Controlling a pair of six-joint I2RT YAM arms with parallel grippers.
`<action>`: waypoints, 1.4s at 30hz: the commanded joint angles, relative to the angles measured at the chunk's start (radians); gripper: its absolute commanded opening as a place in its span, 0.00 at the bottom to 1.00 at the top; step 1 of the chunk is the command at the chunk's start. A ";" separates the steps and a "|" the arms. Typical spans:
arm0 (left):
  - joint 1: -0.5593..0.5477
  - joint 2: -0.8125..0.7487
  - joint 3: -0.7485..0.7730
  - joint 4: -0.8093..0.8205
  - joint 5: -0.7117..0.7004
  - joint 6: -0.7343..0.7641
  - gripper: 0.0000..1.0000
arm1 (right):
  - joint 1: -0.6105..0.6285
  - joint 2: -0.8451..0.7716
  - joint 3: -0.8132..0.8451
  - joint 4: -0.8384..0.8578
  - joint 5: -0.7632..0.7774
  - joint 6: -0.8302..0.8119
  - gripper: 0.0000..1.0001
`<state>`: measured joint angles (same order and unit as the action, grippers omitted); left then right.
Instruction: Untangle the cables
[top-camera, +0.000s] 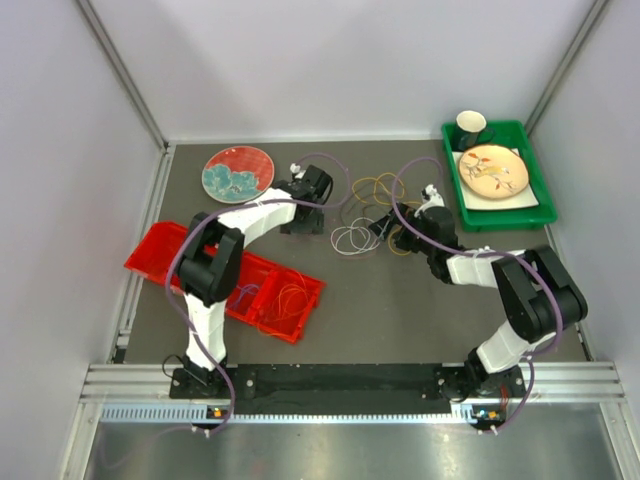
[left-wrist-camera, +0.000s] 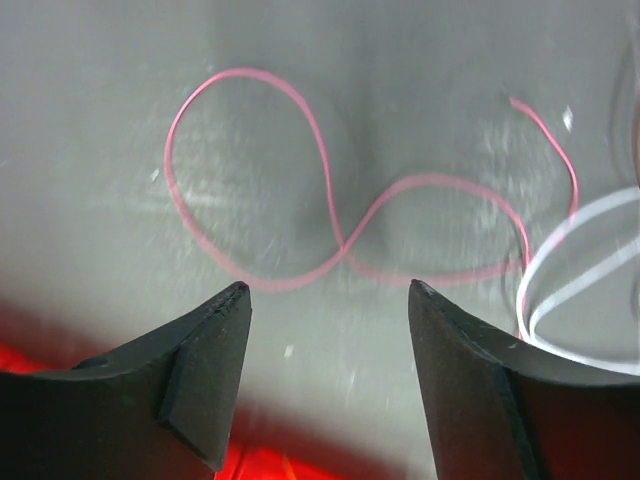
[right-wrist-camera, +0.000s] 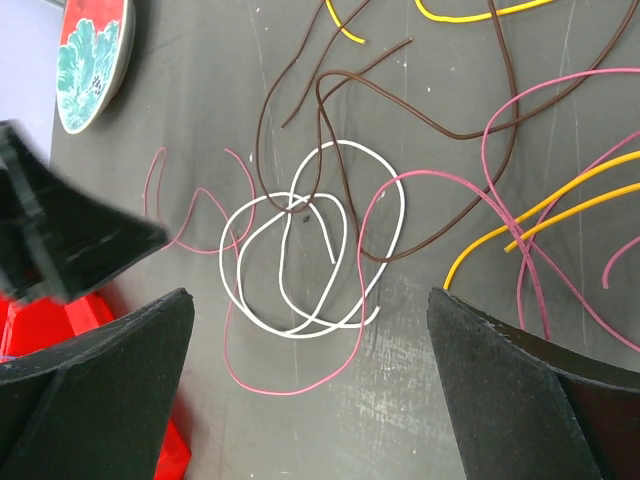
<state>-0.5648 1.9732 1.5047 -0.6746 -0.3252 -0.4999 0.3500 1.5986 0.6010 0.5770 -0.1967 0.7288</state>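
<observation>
The cables (top-camera: 365, 212) lie tangled on the dark table between my two grippers. The right wrist view shows a white coil (right-wrist-camera: 400, 200) crossed by a pink cable (right-wrist-camera: 290, 388) and a brown cable (right-wrist-camera: 440, 125), with orange-yellow cables (right-wrist-camera: 540, 215) apart from it. My right gripper (right-wrist-camera: 310, 292) is open and empty, hovering just above the white coil. My left gripper (left-wrist-camera: 330, 290) is open and empty, just above a pink cable (left-wrist-camera: 345, 245) that loops in a figure-eight. A white cable (left-wrist-camera: 541, 255) lies to its right. In the top view the left gripper (top-camera: 302, 222) and the right gripper (top-camera: 383, 228) face each other across the tangle.
A red tray (top-camera: 160, 250) with thin orange and yellow wires in it (top-camera: 285, 298) lies at the left. A red and teal plate (top-camera: 238, 172) sits at the back left. A green bin (top-camera: 535, 195) with a plate and cup stands at the back right.
</observation>
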 joint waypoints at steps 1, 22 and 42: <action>0.031 0.064 0.066 0.084 0.052 -0.012 0.65 | -0.009 0.009 0.006 0.055 -0.007 0.004 0.99; 0.034 0.081 0.101 0.083 0.087 -0.011 0.00 | -0.011 0.023 0.011 0.061 -0.009 0.011 0.99; 0.097 -0.336 0.732 -0.270 -0.093 0.102 0.00 | -0.095 -0.003 -0.090 0.205 -0.056 0.089 0.99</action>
<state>-0.4786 1.7069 2.1429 -0.8631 -0.3016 -0.4599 0.2604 1.6127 0.5083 0.7029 -0.2348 0.8062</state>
